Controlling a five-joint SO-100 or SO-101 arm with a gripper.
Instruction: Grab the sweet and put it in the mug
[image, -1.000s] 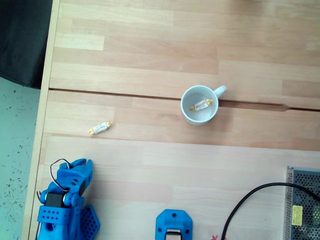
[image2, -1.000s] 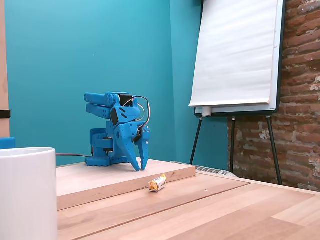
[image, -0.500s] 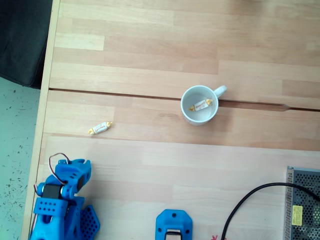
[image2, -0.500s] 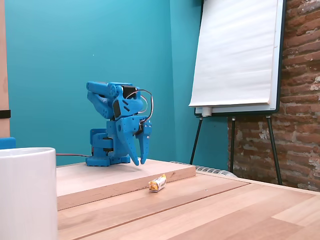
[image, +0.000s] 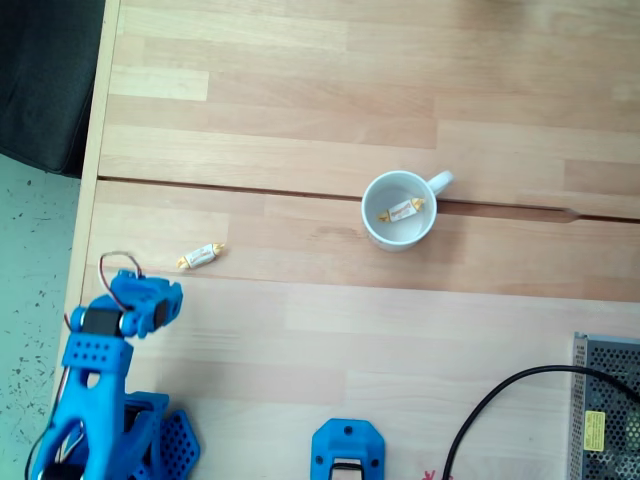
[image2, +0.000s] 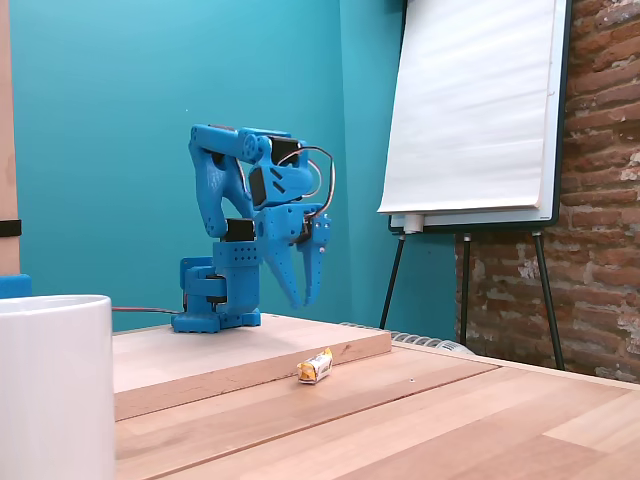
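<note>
In a fixed view from above, a sweet (image: 201, 255) with a white middle and yellow ends lies on the wooden table, left of the white mug (image: 371, 227). A look-alike sweet (image: 401, 210) lies inside the mug. My blue gripper (image: 160, 300) hangs just below and left of the loose sweet. In a fixed view from the side, the gripper (image2: 305, 301) points down, well above the board, shut with nothing between its fingers. There the sweet (image2: 316, 366) lies below and slightly right of the fingertips, and the mug (image2: 55, 385) fills the near left corner.
A grey metal mesh box (image: 608, 410) and a black cable (image: 497, 398) sit at the lower right. A blue part (image: 347, 450) stands at the bottom edge. The table's left edge (image: 88, 200) is close to the arm. The arm's base stands on a raised board (image2: 250, 355).
The arm has risen and reached forward toward the loose sweet. The gripper has lifted off the board. Both sweets and the mug have stayed put.
</note>
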